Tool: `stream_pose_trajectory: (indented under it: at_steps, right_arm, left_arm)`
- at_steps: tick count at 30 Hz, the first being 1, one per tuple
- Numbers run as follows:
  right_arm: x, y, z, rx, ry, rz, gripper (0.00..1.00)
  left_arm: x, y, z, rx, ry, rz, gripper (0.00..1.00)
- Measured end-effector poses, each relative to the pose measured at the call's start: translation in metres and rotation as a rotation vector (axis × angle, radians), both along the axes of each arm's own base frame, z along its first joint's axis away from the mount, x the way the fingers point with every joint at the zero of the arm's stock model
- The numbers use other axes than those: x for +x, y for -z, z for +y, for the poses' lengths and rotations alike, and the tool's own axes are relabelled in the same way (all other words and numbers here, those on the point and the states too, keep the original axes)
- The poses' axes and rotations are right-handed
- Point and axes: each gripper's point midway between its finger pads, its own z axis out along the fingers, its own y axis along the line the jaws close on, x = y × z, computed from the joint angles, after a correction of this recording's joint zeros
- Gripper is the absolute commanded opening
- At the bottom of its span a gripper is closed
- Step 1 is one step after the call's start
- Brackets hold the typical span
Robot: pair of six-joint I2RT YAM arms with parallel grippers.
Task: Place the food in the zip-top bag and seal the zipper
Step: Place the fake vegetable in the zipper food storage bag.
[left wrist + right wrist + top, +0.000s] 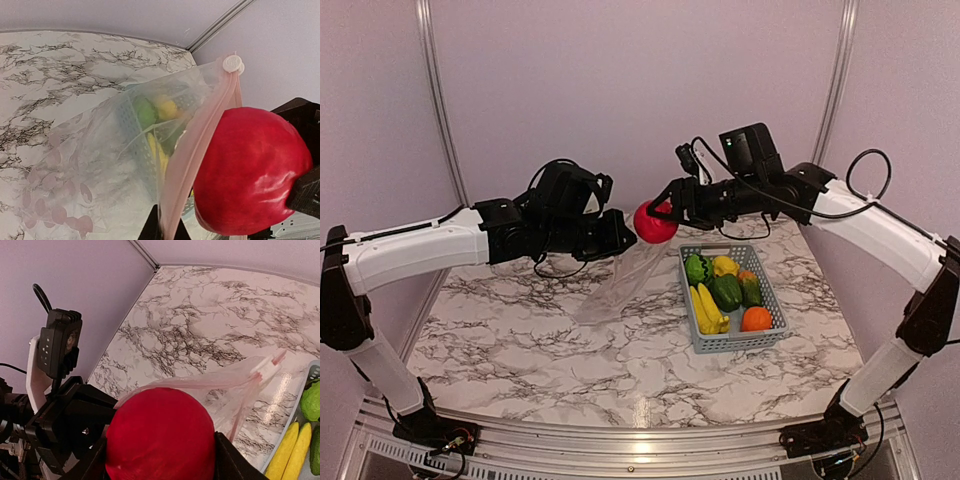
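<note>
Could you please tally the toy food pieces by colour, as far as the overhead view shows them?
Red: 1, ball
Yellow: 2, banana bunch, yellow pepper
Green: 3, melon, green pepper, darker piece
Orange: 2, orange, partly hidden piece
Total: 8

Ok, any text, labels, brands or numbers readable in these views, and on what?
None can be read in any view.
The zip-top bag carries only faint pinkish round marks, no lettering.
The red ball, the basket and the toy food in it show no labels.
The camera unit on the left wrist has small spots, too small to read.
</note>
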Motion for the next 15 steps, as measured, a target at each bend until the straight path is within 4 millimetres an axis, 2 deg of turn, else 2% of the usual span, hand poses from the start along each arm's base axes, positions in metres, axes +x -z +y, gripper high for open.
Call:
stream_pose_trajectory:
  at_steps: [4,6,8,10,11,15]
  right_arm:
    - [0.006,0.015,-0.003,-0.058,0.025,0.021,0.51]
    - [0.008,0.022,-0.003,-0.095,0.035,0.029,0.55]
    - [0.009,0.027,-0.002,-0.129,0.04,0.033,0.63]
    - [0.009,0.029,0.001,-0.157,0.038,0.033,0.85]
    - [0.009,0.03,0.002,-0.167,0.035,0.031,0.9]
    - [0.004,0.025,0.008,-0.153,0.008,0.035,0.93]
  left_arm:
    - [0.0,0.0,0.0,0.0,-0.001,0.0,0.06]
    - [0.001,0.0,0.0,0.0,-0.002,0.0,0.06]
    - [0.001,0.0,0.001,-0.001,-0.006,0.001,0.06]
    - [0.002,0.0,0.002,-0.001,-0.013,0.001,0.06]
    - [0.003,0.0,0.003,0.0,-0.019,0.001,0.06]
    - [0.005,-0.002,0.006,-0.003,-0.031,-0.003,0.06]
